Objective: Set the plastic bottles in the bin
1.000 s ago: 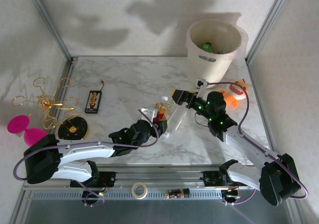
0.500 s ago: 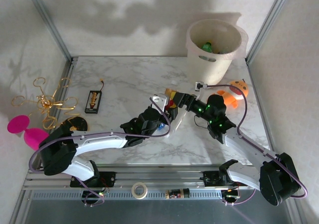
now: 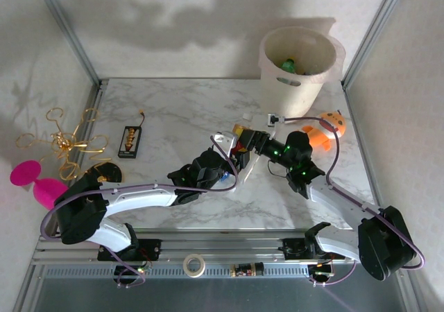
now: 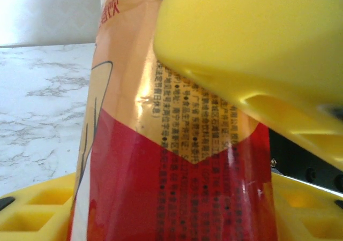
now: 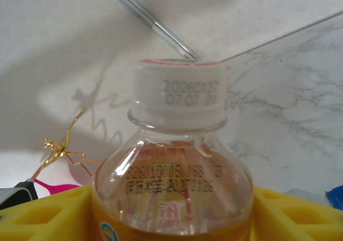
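**Two robot arms hold one bottle between them at mid-table, bin waiting at the far right**

Seen from above, a roll of tape (image 3: 194,263) lies on the near rail at six o'clock, between the two arm bases. From there both arms reach in toward the middle of the marble table (image 3: 173,111).

Just right of centre they meet on a single plastic bottle (image 3: 239,140) with a red and orange label. The left gripper (image 4: 177,144) is clamped on the label, its yellow pads (image 4: 257,43) pressed against the bottle's side. The right gripper (image 5: 171,219) has its pads on either side of the clear shoulder and appears to touch it. The white cap (image 5: 178,93) pokes out beyond the fingertips. Whether that hold is firm I cannot tell.

At nine o'clock, well apart, lie a small black tray (image 3: 130,141), a gold disc (image 3: 100,179), a tangle of gold wire (image 3: 66,142) and a pink object (image 3: 31,177). At three o'clock, just beyond the right arm, sits an orange toy (image 3: 326,128).

At one o'clock stands the bin (image 3: 291,93), with a green bottle (image 3: 288,66) already inside.

This looks like a hand-over from left to right. To do it well, the right claw should squeeze fully under the neck before the left lets go, since the bottle is smooth and could slip. The left should then open and back off toward seven o'clock. The right should lift above the rim, pass clear of the toy, and release over the bin's mouth.
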Controlling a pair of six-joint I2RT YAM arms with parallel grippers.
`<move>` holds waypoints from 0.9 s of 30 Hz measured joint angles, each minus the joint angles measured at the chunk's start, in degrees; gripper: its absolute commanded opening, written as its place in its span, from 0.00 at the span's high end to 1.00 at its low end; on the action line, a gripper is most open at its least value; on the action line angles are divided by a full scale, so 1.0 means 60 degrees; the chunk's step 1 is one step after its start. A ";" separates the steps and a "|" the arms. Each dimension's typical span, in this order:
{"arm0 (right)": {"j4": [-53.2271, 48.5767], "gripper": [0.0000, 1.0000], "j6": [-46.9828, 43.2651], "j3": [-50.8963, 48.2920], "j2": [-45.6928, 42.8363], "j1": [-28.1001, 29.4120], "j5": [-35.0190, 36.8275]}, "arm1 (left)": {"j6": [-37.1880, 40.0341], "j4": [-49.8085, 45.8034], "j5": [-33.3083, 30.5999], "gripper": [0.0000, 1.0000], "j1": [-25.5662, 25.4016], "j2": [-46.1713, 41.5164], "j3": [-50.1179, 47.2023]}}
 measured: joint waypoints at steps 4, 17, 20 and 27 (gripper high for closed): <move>0.0087 0.48 0.0062 0.0004 0.0087 0.0000 -0.0029 | 0.0022 0.0011 -0.0004 0.34 0.0025 0.0000 -0.0044; -0.1559 0.50 -0.0699 0.0474 0.0138 0.0025 0.0973 | -0.0168 0.0448 -0.0310 0.00 0.0149 -0.0940 -0.1016; -0.2503 0.50 -0.1246 0.1104 0.0138 0.0007 0.1617 | -0.0313 0.0586 -0.0350 0.00 0.0393 -0.1399 -0.1443; -0.3592 0.50 -0.2251 0.2237 0.0208 -0.0535 0.2452 | -0.1122 0.0841 -0.0401 0.00 0.1483 -0.2466 -0.2546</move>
